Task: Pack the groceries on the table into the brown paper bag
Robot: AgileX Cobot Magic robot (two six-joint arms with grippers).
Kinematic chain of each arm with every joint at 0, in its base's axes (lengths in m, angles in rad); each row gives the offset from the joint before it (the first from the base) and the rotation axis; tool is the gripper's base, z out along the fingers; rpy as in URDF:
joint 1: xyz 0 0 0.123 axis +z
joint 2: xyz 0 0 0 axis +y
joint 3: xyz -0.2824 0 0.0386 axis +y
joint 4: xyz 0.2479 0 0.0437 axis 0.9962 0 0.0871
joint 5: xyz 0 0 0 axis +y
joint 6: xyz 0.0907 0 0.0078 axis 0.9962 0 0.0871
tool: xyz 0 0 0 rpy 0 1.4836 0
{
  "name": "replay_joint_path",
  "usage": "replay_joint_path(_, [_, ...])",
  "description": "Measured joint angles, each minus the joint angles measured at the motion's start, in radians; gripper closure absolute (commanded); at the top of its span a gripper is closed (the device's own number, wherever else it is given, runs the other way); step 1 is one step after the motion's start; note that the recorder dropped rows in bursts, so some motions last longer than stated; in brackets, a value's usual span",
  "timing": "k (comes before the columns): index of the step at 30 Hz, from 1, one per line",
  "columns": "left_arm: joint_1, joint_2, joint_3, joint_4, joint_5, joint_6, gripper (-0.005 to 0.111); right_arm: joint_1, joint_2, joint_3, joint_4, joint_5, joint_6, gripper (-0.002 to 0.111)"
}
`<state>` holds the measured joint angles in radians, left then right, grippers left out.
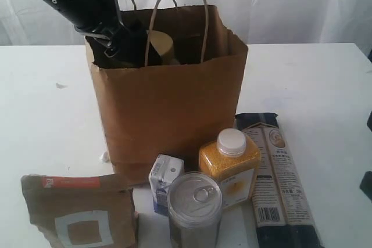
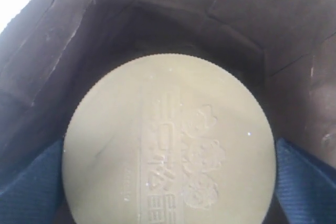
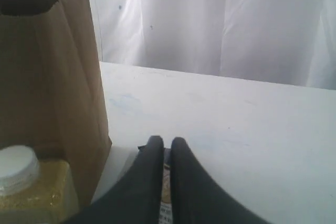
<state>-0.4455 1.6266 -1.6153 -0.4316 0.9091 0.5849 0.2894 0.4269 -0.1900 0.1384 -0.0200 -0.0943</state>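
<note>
The brown paper bag (image 1: 168, 103) stands upright mid-table. My left gripper (image 1: 113, 45) reaches into its mouth. In the left wrist view the nut jar's tan lid (image 2: 168, 140) fills the frame, with the blue fingers (image 2: 304, 182) open on both sides; the jar (image 1: 161, 46) sits high in the bag. In front of the bag stand the small carton (image 1: 164, 181), pull-tab can (image 1: 195, 204) and yellow bottle (image 1: 229, 169). The kraft pouch (image 1: 78, 213) sits front left and the pasta pack (image 1: 282, 184) lies front right. My right gripper (image 3: 165, 142) hovers shut near the pasta pack (image 3: 165, 182).
The white table (image 1: 46, 120) stretches wide on both sides of the bag. A white curtain (image 1: 290, 4) hangs behind it. The bag's paper handles (image 1: 180, 4) rise beside my left arm. The yellow bottle (image 3: 31, 192) stands against the bag wall (image 3: 47, 66).
</note>
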Motion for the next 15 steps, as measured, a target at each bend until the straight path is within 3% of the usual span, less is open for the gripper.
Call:
replay_joint_path(4, [0.000,0.000,0.000,-0.004,0.002,-0.002,0.001,0.000,0.000,-0.075,0.000,0.045,0.007,0.103])
replay_joint_path(8, [0.000,0.000,0.000,-0.004,0.002,-0.004,0.001,0.000,0.031,-0.237,0.002,0.223,-0.037,0.103])
replay_joint_path(13, [0.000,0.000,0.000,-0.025,0.004,-0.004,0.001,0.000,0.170,-0.609,0.040,0.451,-0.104,0.103])
replay_joint_path(15, [0.000,0.000,0.000,-0.045,0.011,-0.004,0.001,0.000,0.285,-0.755,0.213,0.563,-0.280,0.103])
